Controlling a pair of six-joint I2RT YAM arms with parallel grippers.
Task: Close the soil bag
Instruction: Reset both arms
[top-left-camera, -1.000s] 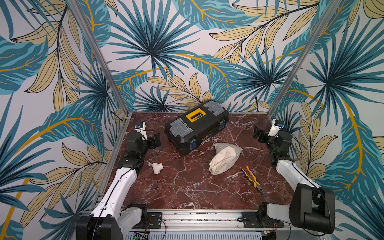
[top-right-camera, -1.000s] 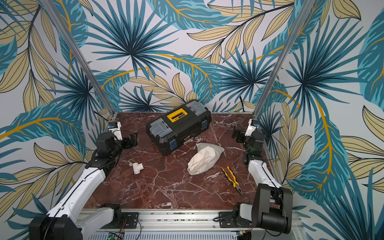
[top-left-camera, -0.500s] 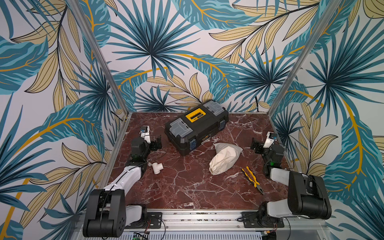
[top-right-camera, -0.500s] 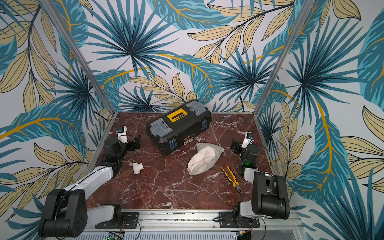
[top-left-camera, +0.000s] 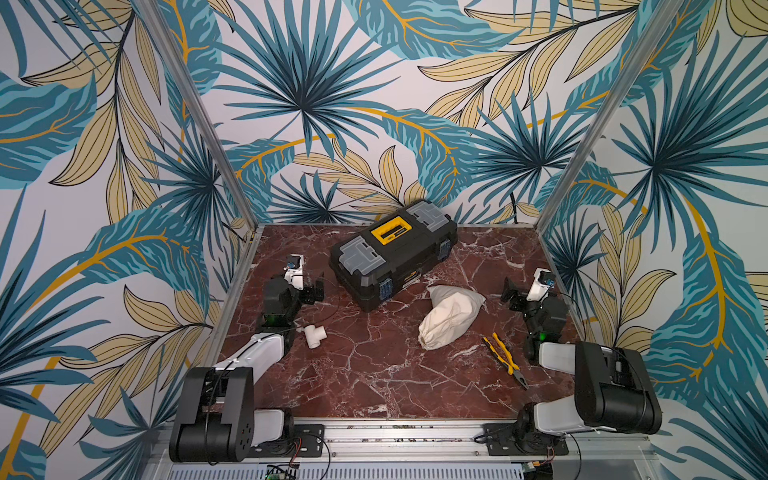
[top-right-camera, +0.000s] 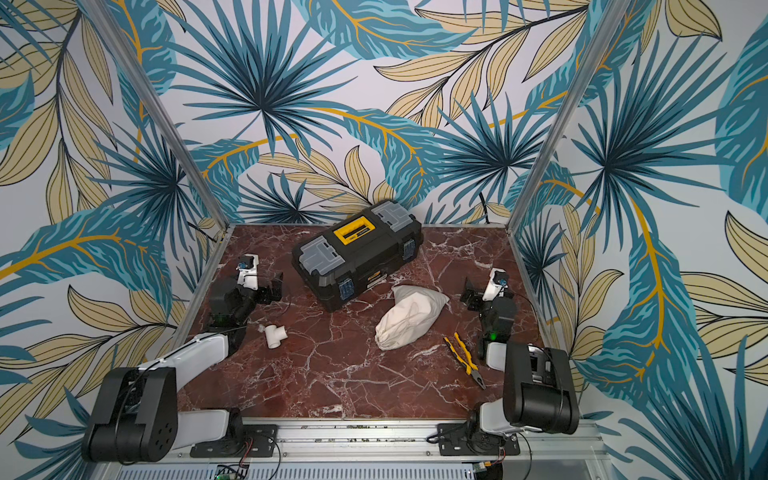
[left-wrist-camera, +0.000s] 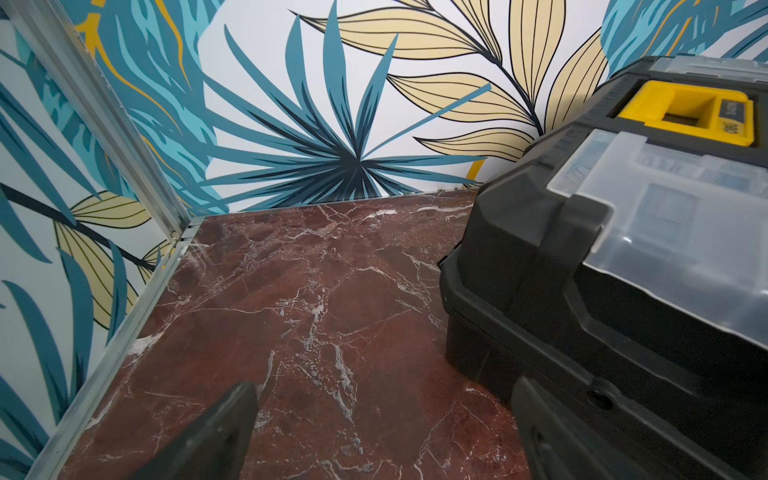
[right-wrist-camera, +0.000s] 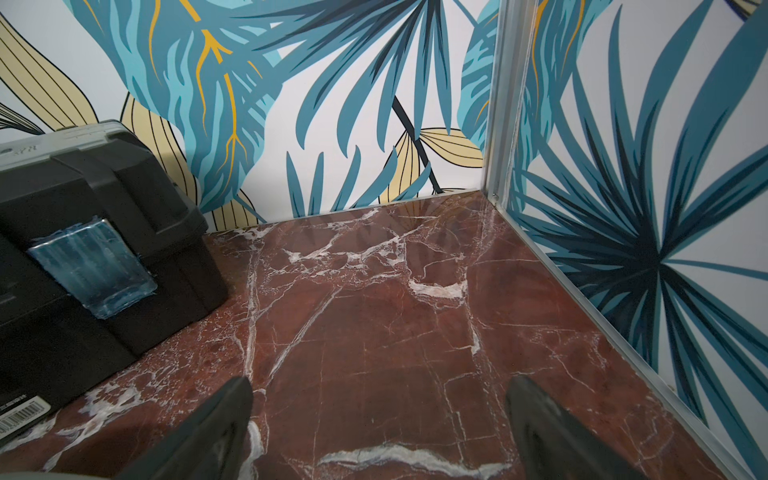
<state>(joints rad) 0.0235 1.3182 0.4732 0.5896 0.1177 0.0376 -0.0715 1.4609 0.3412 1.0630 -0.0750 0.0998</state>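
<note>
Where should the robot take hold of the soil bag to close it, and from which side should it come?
Grip the soil bag at its gathered mouth, the narrow end far from the toolbox. The bag lies on its side, so this end is low. Come down on it from above, probably with the open right gripper, which is nearer.

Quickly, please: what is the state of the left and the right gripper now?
The left gripper is open, holding nothing.
The right gripper is open, holding nothing.
</note>
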